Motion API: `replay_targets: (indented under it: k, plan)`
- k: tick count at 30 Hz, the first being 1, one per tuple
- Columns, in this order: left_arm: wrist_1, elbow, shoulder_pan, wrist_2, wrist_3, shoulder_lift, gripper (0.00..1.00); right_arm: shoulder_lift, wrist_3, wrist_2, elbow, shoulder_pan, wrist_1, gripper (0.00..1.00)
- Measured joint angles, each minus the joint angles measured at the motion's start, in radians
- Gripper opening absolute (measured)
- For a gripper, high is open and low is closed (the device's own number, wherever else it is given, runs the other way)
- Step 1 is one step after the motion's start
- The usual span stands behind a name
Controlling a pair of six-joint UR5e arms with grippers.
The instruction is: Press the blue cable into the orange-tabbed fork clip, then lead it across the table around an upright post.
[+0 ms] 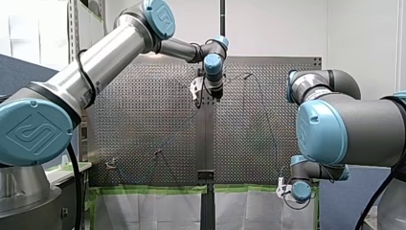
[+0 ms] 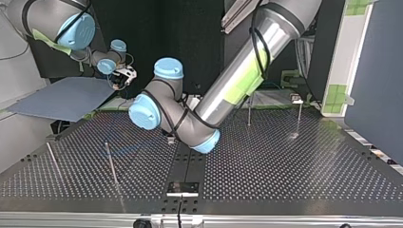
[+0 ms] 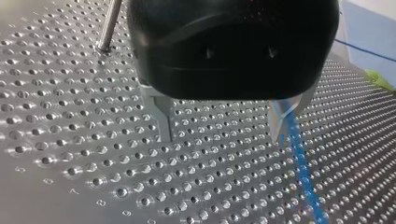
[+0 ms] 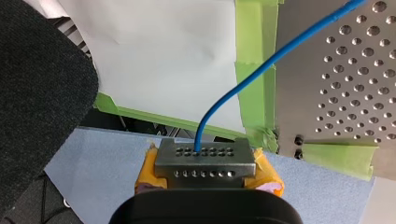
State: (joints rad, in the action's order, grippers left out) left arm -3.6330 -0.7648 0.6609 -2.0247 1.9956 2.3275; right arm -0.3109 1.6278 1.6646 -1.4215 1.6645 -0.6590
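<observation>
Right now my left hand (image 3: 222,136) is hanging just over the desk (image 3: 70,140), its two metal fingers (image 3: 163,121) standing apart with nothing between them. The blue cable (image 3: 301,172) is lying on the desk at the tip of one finger, not in the middle of the gap. Whether it is touching that finger I cannot tell. From there its long axis is running away from the hand, roughly crosswise to the line between the fingertips. As I judge it, the hand is needing a small sideways shift toward that finger, to bring the cable into the gap before closing.

Farther off, beyond the other finger, an upright post (image 3: 109,25) is standing in the desk, well apart from the cable. Farther still, off the desk's edge by the green tape (image 4: 250,56), my right hand (image 4: 205,163) is clamping a metal block at the cable's end between its yellow pads (image 4: 145,175). The cable is arcing from it back over the desk.

The orange-tabbed fork clip is not showing clearly in any view, so I cannot say which way it lies. The left hand is the nearer to the cable's run over the desk.
</observation>
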Motion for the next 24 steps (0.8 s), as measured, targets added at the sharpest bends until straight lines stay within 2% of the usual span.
replay_targets:
  k: [10,17,24]
  plan:
    - [-0.012,-0.001,0.011,-0.002,0.002,-0.01,1.0,0.0,0.002,-0.009,0.0,0.0,-0.003,0.0]
    - [-0.013,-0.002,0.013,0.002,0.01,-0.045,1.0,0.0,0.003,-0.016,0.0,0.0,-0.004,0.0]
    - [-0.052,-0.006,0.027,0.059,0.011,-0.062,1.0,0.0,0.003,-0.017,0.0,0.0,-0.004,0.0]
